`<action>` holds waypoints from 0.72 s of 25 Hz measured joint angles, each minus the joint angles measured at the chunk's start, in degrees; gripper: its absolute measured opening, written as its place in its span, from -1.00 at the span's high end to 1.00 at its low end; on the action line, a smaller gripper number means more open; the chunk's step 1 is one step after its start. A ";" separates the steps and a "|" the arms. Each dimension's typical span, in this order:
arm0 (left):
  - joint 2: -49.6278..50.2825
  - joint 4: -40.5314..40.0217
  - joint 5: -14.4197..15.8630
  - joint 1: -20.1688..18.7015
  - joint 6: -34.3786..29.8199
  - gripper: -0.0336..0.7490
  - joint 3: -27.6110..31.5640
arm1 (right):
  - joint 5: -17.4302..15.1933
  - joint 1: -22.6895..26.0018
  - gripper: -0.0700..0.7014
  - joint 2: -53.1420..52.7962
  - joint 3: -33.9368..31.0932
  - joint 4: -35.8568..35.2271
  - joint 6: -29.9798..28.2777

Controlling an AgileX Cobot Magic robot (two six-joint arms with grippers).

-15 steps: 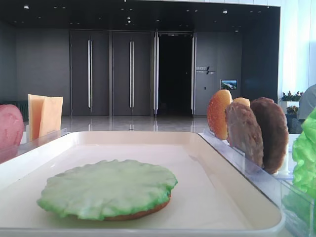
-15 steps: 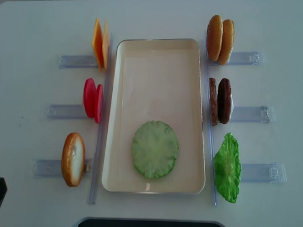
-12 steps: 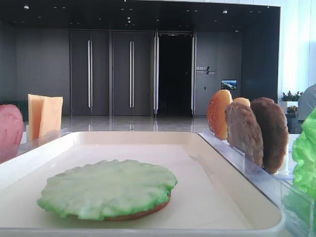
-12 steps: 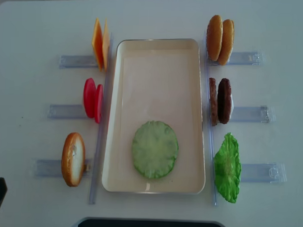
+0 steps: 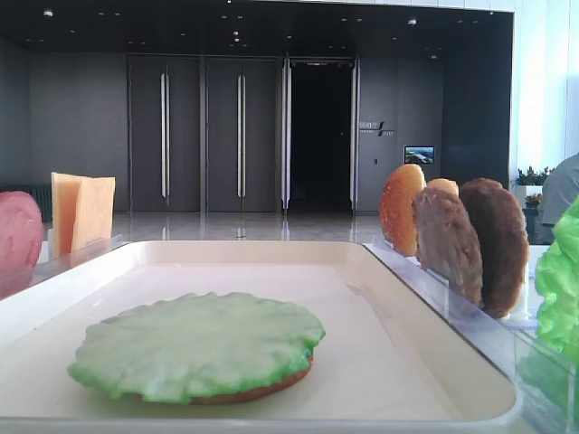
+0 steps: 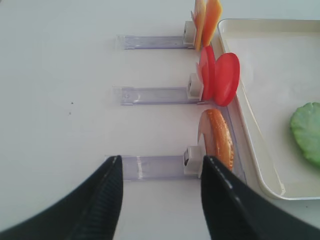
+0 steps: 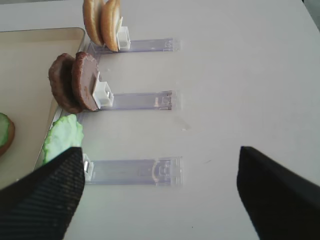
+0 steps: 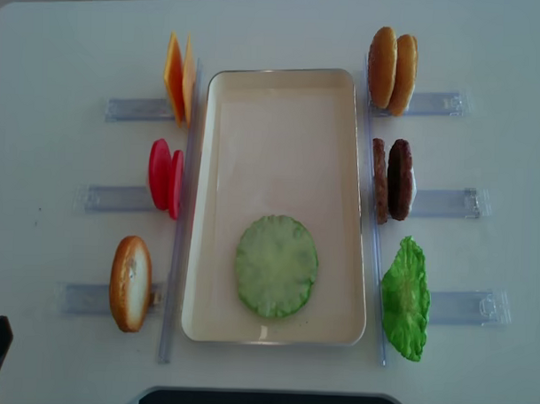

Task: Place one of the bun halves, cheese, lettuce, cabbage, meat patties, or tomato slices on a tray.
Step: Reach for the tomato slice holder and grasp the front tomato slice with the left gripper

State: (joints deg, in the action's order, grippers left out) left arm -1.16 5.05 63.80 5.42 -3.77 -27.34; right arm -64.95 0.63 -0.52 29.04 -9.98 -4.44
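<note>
The cream tray (image 8: 282, 105) holds a pale green wavy cabbage disc (image 8: 276, 265) lying flat on an orange-brown disc whose edge shows (image 5: 262, 391). Left of the tray stand cheese (image 8: 177, 77), tomato slices (image 8: 166, 177) and one bun half (image 8: 130, 283). On its right stand two bun halves (image 8: 392, 70), meat patties (image 8: 393, 179) and lettuce (image 8: 405, 298). My left gripper (image 6: 162, 200) is open and empty, above the table, well back from the left bun half (image 6: 217, 140). The right gripper (image 7: 160, 195) is open and empty, right of the lettuce (image 7: 62, 137).
Each food stands on edge in a clear plastic holder (image 8: 119, 197) whose rail runs outward from the tray. A holder rail (image 7: 135, 171) shows between the right fingers, and another (image 6: 155, 166) between the left ones. The table's near edge (image 8: 263, 399) is close below the tray.
</note>
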 joint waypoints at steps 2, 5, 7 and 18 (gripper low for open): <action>0.00 0.00 0.00 0.00 0.00 -0.08 0.00 | 0.00 0.00 -0.71 0.00 0.00 0.00 0.00; 0.00 0.00 0.00 0.00 0.00 -0.08 0.00 | 0.00 0.00 -0.71 0.00 0.00 0.00 0.00; 0.00 0.00 0.00 0.00 0.00 -0.08 0.00 | 0.00 0.00 -0.71 0.00 0.00 0.00 0.00; 0.00 0.00 0.00 0.00 0.00 -0.08 0.00 | 0.00 0.00 -0.71 0.00 0.00 0.00 -0.02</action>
State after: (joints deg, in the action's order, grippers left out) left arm -1.16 5.05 63.80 5.42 -3.77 -27.34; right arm -64.95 0.63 -0.52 29.04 -9.98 -4.46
